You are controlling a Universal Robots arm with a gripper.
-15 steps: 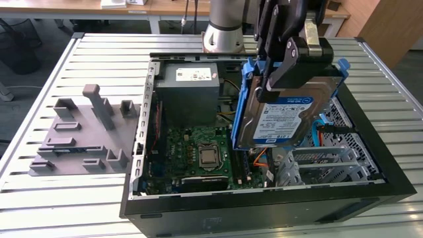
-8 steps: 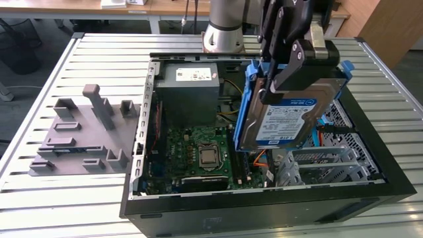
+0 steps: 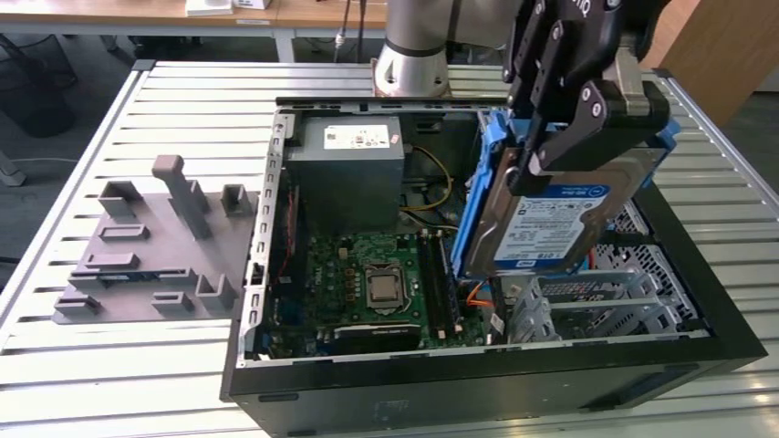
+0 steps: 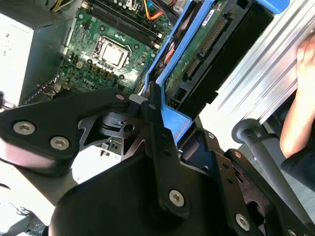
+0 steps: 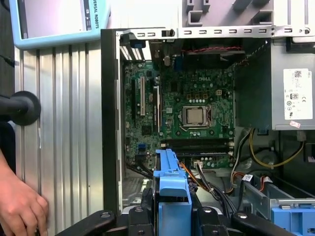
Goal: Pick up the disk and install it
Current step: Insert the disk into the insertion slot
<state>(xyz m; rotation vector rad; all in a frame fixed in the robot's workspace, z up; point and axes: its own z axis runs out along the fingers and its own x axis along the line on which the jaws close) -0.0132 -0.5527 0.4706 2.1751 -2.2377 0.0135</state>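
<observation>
Pickup's done: the gripper is clamped on the disk, hanging over the open PC case at frame right. Not in the drive cage yet.

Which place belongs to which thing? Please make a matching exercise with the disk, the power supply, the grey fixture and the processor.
Things:
1. disk
2. power supply
3. grey fixture
4. processor

Places:
A. on the green board
B. on the table, outside the case
C. held by the hand, above the case
D. in a corner of the case

Pairs: 1-C, 2-D, 3-B, 4-A.
</observation>
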